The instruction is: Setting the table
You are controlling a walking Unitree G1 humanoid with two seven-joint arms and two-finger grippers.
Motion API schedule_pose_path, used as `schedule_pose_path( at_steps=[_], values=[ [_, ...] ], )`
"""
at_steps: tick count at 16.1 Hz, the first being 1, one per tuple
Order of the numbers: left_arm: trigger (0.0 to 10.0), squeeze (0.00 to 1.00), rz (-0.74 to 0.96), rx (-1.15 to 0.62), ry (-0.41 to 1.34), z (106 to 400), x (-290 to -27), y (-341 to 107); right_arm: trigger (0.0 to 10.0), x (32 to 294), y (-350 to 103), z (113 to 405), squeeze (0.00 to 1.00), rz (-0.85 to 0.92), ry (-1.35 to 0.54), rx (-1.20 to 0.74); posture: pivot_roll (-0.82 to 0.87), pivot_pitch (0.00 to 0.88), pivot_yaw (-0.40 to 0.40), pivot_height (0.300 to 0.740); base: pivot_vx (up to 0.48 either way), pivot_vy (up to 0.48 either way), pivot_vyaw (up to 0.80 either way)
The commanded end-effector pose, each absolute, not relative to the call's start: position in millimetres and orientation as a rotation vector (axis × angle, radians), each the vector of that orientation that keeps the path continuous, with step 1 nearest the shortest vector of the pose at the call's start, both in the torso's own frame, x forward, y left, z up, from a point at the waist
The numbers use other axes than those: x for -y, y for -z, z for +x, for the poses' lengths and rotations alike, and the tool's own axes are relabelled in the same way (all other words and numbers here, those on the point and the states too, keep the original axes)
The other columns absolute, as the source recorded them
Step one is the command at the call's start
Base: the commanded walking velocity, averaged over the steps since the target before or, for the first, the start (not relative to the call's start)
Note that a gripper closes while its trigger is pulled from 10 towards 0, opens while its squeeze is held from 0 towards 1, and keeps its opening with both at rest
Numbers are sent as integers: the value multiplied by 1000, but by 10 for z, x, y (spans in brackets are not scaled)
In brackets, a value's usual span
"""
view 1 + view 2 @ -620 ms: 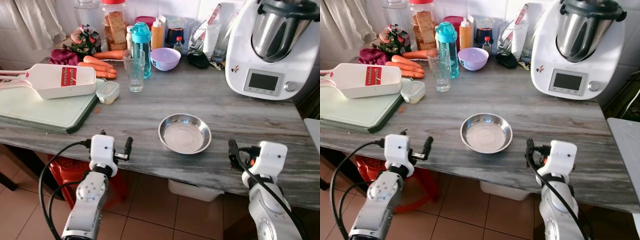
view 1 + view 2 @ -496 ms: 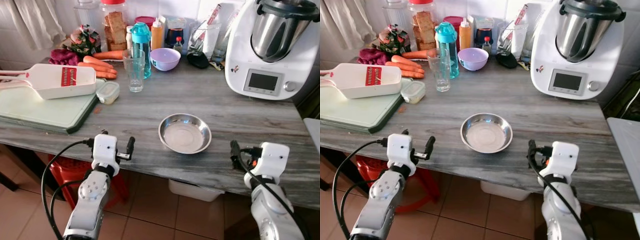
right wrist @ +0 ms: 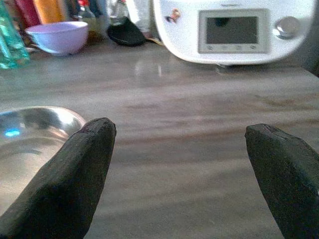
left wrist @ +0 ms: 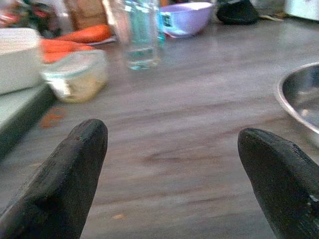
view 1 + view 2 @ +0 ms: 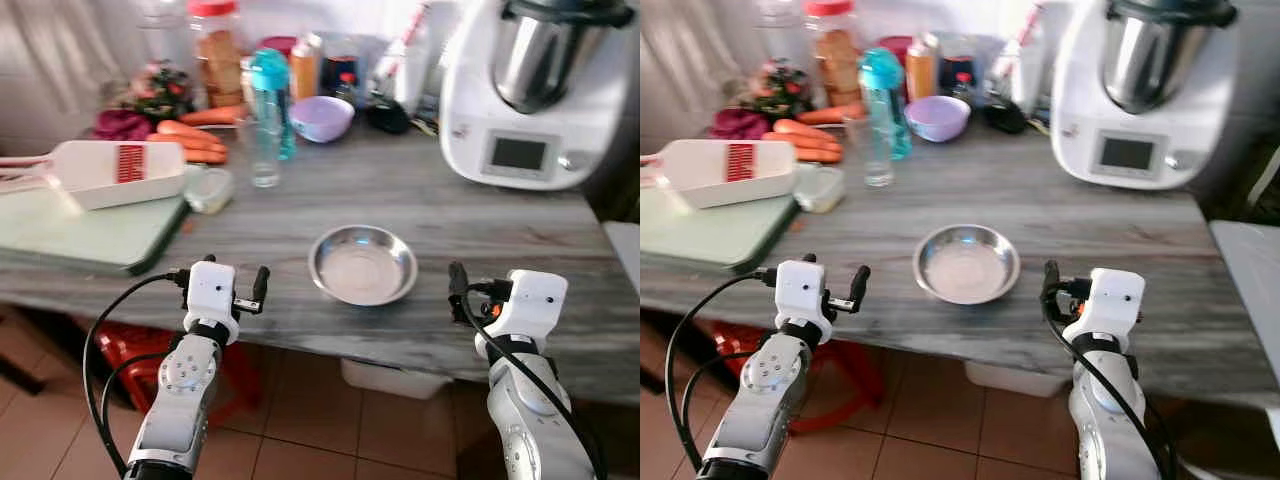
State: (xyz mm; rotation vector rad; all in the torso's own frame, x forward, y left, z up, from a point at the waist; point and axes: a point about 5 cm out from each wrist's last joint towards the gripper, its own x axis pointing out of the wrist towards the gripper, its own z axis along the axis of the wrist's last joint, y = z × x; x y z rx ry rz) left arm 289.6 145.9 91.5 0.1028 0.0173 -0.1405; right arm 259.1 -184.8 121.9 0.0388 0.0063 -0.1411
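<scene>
Steel bowl (image 5: pixel 362 264) upright, round, rim up

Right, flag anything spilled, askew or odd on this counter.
Nothing stands out. The steel bowl sits upright and empty near the counter's front edge; the glass stands upright. Only a small orange scrap lies loose beside the cutting board.

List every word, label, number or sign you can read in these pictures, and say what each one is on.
No text can be read.
Food processor: small print above its screen, too blurred to read; the screen is dark.
Food processor: a small sticker near its corner, too small to make out.
Blue bottle: a label, blurred.
Small lidded tub: a label on its side, blurred.
White slicer: a red panel with no clear words.
</scene>
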Motion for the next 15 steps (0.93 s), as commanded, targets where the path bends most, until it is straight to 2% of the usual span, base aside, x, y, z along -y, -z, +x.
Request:
schedule_pose_path(
  at_steps=[1, 5, 7, 15],
  values=[
    [10000, 0, 106, -21, 140, 2920, -1453, -920, 10000, 1841, -1220, 2601, 0, 37, 139, -6, -51, 0, 33, 740, 0, 0, -800],
    [10000, 0, 135, -10, 137, 2933, -1436, -937, 10000, 1803, -1243, 2674, 0, 25, 119, 7, -43, 0, 35, 740, 0, 0, -619],
    [10000, 0, 141, -8, 137, 2944, -1436, -950, 10000, 1770, -1253, 2702, 0, 20, 109, 11, -40, 0, 35, 740, 0, 0, 0],
    [10000, 0, 150, -20, 132, 2976, -1428, -939, 10000, 1776, -1244, 2726, 0, 25, 121, 10, -40, 0, 42, 740, -312, 0, 0]
  ],
)
